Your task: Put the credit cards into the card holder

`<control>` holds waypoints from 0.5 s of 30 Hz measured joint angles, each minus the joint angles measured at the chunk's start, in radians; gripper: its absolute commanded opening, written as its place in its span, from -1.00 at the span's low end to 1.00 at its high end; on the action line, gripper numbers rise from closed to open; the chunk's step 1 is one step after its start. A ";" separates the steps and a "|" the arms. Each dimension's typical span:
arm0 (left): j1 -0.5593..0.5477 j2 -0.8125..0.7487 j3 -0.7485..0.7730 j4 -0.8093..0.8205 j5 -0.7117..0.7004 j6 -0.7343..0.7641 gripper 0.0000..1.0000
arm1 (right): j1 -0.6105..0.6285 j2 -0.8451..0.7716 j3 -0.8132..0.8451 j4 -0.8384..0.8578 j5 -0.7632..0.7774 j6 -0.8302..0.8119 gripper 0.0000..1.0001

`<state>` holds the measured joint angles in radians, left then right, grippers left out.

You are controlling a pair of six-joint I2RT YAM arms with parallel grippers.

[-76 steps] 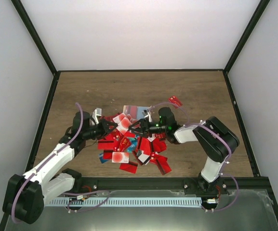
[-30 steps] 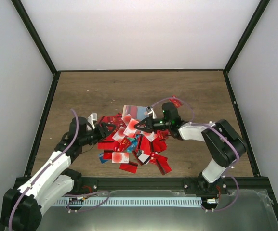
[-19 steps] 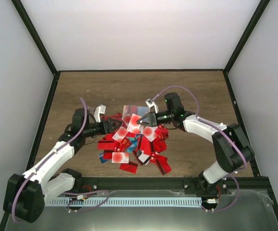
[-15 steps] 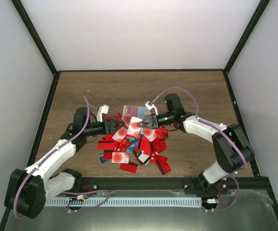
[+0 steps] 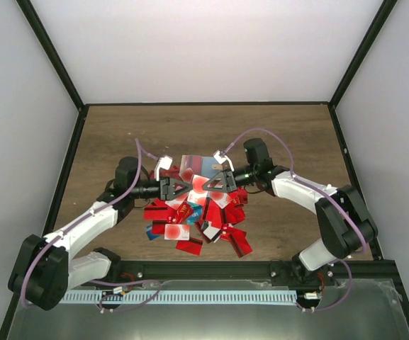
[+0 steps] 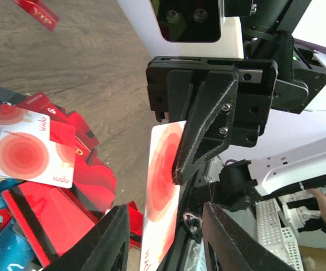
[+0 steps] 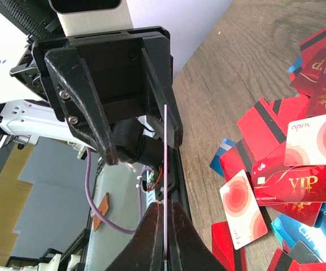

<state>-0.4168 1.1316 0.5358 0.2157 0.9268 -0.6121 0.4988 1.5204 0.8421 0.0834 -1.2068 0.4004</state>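
Note:
The credit cards lie in a loose, mostly red pile (image 5: 190,216) mid-table. One white card with a red blot (image 5: 199,184) hangs on edge above the pile, with my right gripper (image 5: 217,183) shut on it. The right wrist view shows that card edge-on (image 7: 165,164) between the shut fingers (image 7: 154,237). My left gripper (image 5: 179,188) faces it from the left. In the left wrist view its jaws (image 6: 165,240) stand open on either side of the card (image 6: 163,192), with a gap on each side. A pale flat rectangle (image 5: 188,163) at the pile's far edge may be the card holder.
A lone red VIP card (image 5: 259,149) lies apart, beyond the right arm. Bare wooden table (image 5: 119,134) surrounds the pile. Black frame rails and white walls close in the table.
My right gripper lifted the white card off the pile. My left gripper moved right to meet it, and its jaws opened around the card.

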 measured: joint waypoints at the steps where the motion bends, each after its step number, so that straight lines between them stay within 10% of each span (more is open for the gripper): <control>1: -0.006 0.001 0.000 0.006 0.002 -0.003 -0.32 | 0.000 0.000 0.000 0.000 -0.003 0.000 -0.99; 15: -0.058 0.042 0.000 0.031 -0.008 -0.008 -0.92 | 0.000 -0.011 0.000 0.004 -0.028 0.001 -0.98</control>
<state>-0.4747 1.1736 0.5358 0.2470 0.9192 -0.6201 0.4988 1.5097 0.8421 0.0875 -1.2346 0.4011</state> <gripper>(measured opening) 0.068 0.020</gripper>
